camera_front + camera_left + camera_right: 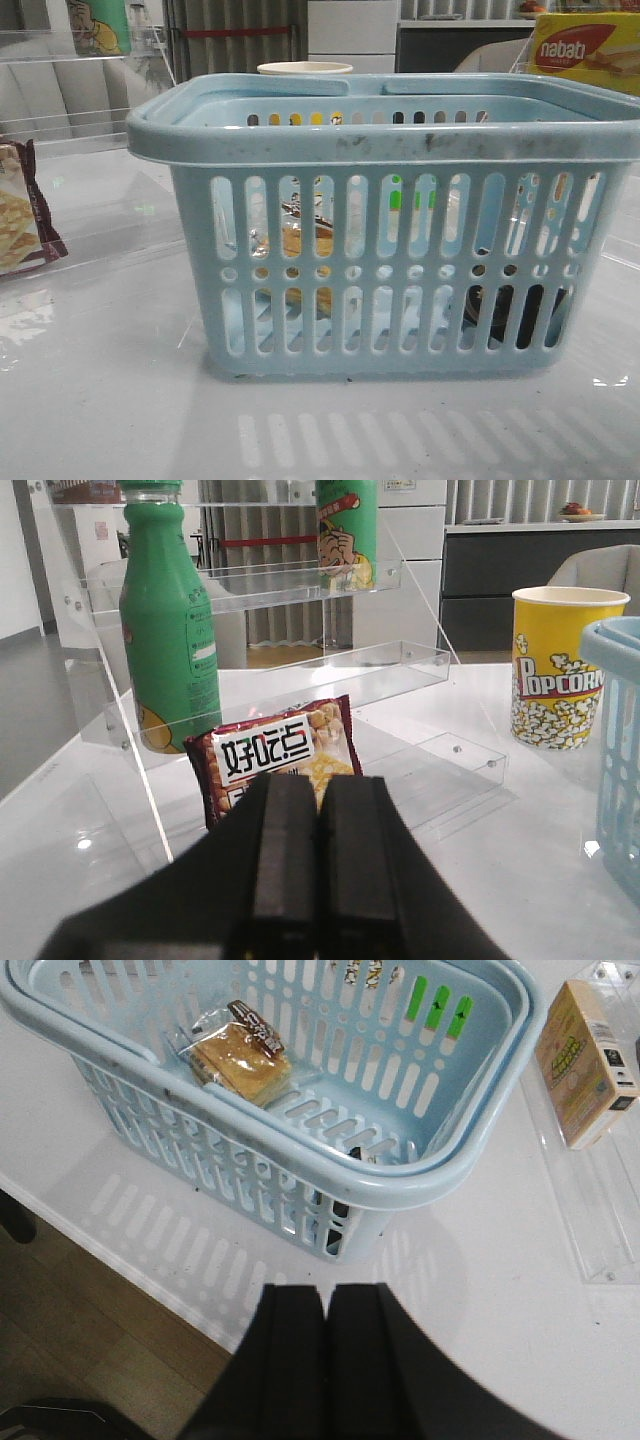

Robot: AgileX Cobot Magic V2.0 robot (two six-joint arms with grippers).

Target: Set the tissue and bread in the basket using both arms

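The light-blue basket [380, 145] fills the middle of the front view. Inside it lies the bread [240, 1060], a clear packet with a dark label, visible through the slots [293, 245]. The dark tissue [530, 315] sits low in the basket's right corner; in the right wrist view only a dark sliver of the tissue [355, 1152] shows under the rim. My right gripper [327, 1295] is shut and empty, outside the basket [440, 1175] near the table edge. My left gripper [320, 785] is shut and empty, pointing at the shelf, away from the basket [620, 730]. Neither gripper shows in the front view.
A maroon-edged snack packet [275, 755] leans at a clear acrylic shelf [400, 670] with a green bottle [170, 630]. A popcorn cup [560, 665] stands beside the basket. A nabati box [585, 50] is back right. A tan box [585, 1060] lies on an acrylic tray.
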